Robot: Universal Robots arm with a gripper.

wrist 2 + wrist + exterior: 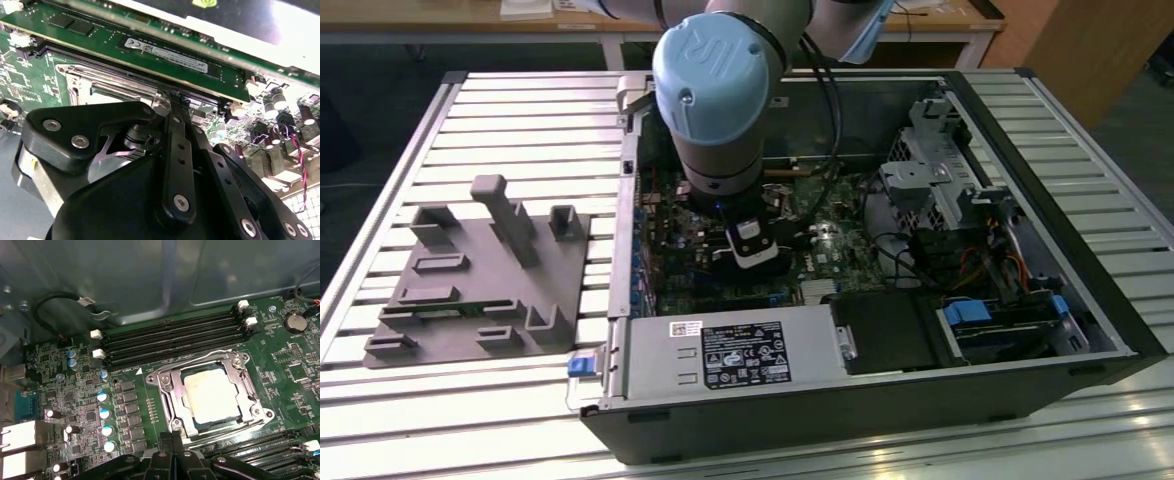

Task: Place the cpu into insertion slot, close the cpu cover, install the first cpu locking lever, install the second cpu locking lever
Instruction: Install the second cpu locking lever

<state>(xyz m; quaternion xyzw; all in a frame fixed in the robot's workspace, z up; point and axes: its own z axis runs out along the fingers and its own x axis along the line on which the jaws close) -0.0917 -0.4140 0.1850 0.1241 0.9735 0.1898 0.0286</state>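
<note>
- The silvery-grey square cpu [214, 394] lies seated in the black, silver-rimmed insertion slot [243, 416] on the green motherboard [75, 400], the thin silver hinged cpu cover [172, 390] lowered around it.
- The black gripper [172, 436] stands at the socket's edge, fingers drawn narrow together, gripping nothing that can be made out.
- The chip looks light, stiff and fragile; the steel frame appears springy, best pressed at its rim.

bright glare washes the slatted counter [507, 130] and the cpu [212, 392]; the case interior [854, 230] lies dim
</note>
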